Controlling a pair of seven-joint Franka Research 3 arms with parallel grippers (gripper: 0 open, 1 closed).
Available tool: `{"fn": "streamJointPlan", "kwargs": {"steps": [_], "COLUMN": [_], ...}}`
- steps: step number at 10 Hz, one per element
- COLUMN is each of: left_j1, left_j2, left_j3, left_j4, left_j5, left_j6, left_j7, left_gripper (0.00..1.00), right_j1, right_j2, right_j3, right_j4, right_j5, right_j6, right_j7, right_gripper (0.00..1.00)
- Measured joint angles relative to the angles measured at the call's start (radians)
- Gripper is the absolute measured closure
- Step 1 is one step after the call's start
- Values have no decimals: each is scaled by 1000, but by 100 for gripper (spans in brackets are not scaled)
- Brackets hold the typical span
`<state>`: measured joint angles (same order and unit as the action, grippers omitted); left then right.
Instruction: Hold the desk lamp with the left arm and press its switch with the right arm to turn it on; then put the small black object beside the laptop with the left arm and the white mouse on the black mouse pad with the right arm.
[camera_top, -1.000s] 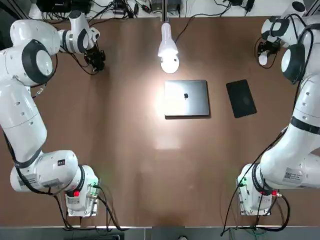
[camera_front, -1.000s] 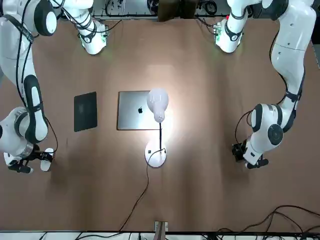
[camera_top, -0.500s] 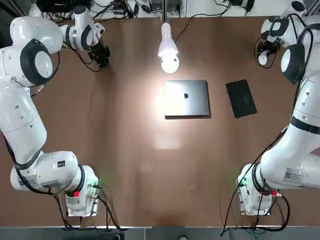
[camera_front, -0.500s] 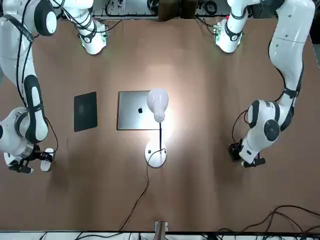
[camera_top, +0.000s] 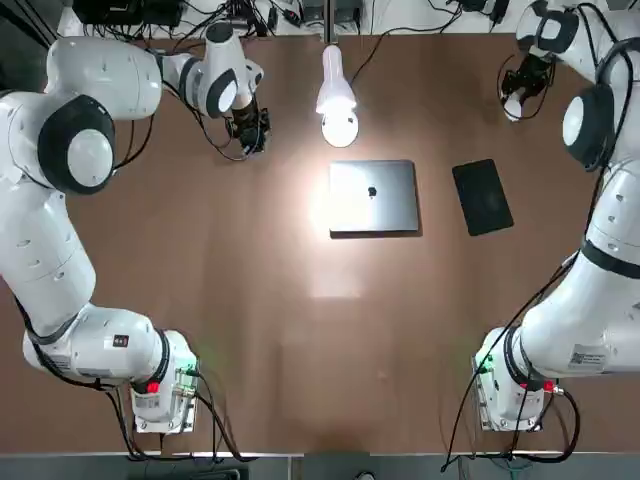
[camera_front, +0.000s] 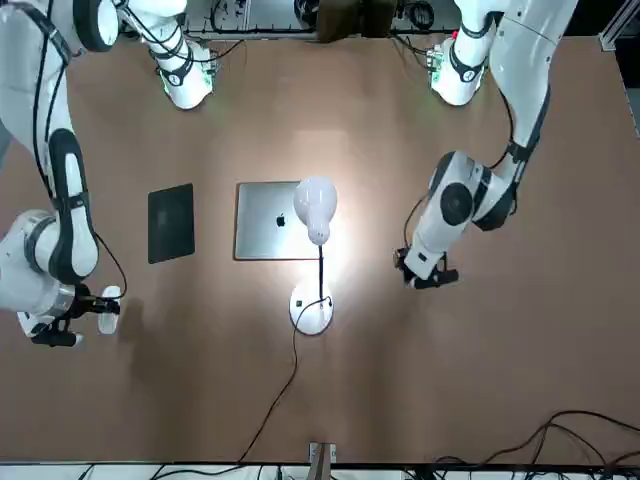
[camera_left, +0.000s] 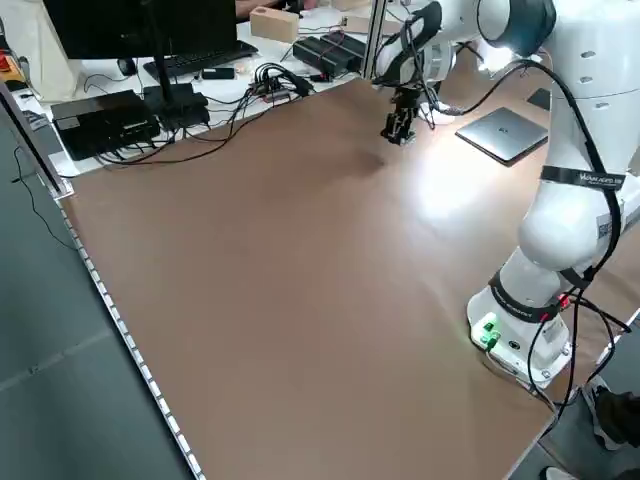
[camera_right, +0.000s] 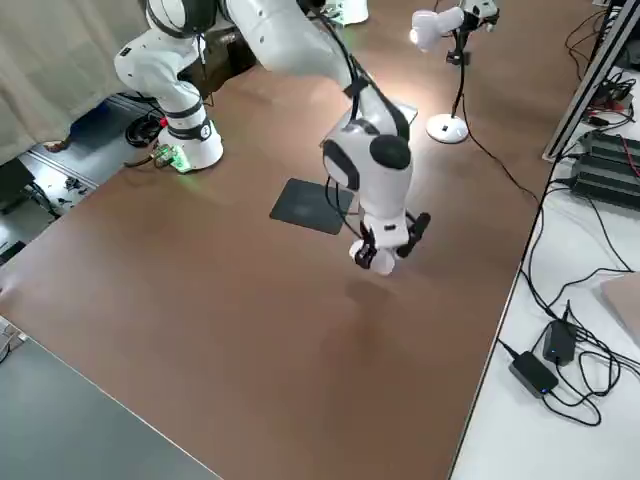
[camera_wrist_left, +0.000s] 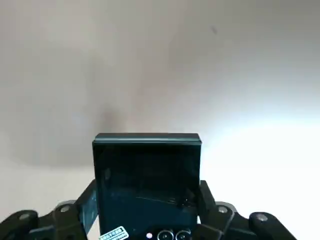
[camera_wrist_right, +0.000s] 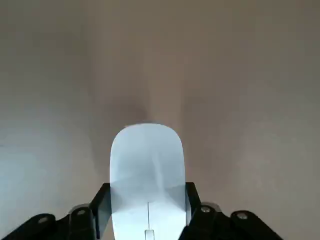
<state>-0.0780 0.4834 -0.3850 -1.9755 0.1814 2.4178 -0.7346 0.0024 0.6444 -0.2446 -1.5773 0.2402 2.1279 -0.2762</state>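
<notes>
The desk lamp (camera_top: 337, 98) is lit, its white head over the table's far middle and its round base (camera_front: 311, 308) behind the grey laptop (camera_top: 373, 196). The small black object (camera_wrist_left: 147, 170), a flat dark block, hangs above the table in my left gripper (camera_top: 250, 130), which is shut on it to the left of the lamp head. At the far right, my right gripper (camera_top: 515, 100) is shut on the white mouse (camera_wrist_right: 147, 165) and holds it off the table, beyond the black mouse pad (camera_top: 482, 196). The pad lies just right of the laptop.
The lamp's black cable (camera_front: 285, 385) runs from the base to the table's far edge. Beyond that edge lie boxes, a keyboard and tangled cables (camera_left: 190, 85). Both arm bases (camera_top: 160, 390) stand at the near corners. The near half of the brown table holds nothing else.
My left gripper has carried the black object rightward from the far left corner to near the lamp head. My right gripper has shifted a little with the mouse in it.
</notes>
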Motion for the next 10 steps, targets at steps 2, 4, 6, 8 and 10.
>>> {"fn": "streamJointPlan", "kwargs": {"steps": [2, 4, 6, 8, 10], "left_j1": [-73, -162, -219, -245, -282], "left_j2": [6, 28, 48, 61, 78], "left_j3": [-22, -23, -22, -21, -19], "left_j4": [-21, -22, -14, -5, 3], "left_j5": [0, 0, 0, 0, 1], "left_j6": [0, 4, 9, 10, 10], "left_j7": [-94, -134, -163, -167, -181], "left_gripper": [21, 21, 21, 21, 21], "right_j1": [57, 135, 184, 196, 196], "right_j2": [-130, -269, -386, -452, -474], "right_j3": [1, 2, 2, 3, 3], "right_j4": [-118, -323, -572, -776, -929], "right_j5": [0, 0, 0, 0, 0], "right_j6": [-25, 61, 233, 394, 548], "right_j7": [1, 7, 11, 11, 10], "right_gripper": [37, 37, 37, 37, 37]}}
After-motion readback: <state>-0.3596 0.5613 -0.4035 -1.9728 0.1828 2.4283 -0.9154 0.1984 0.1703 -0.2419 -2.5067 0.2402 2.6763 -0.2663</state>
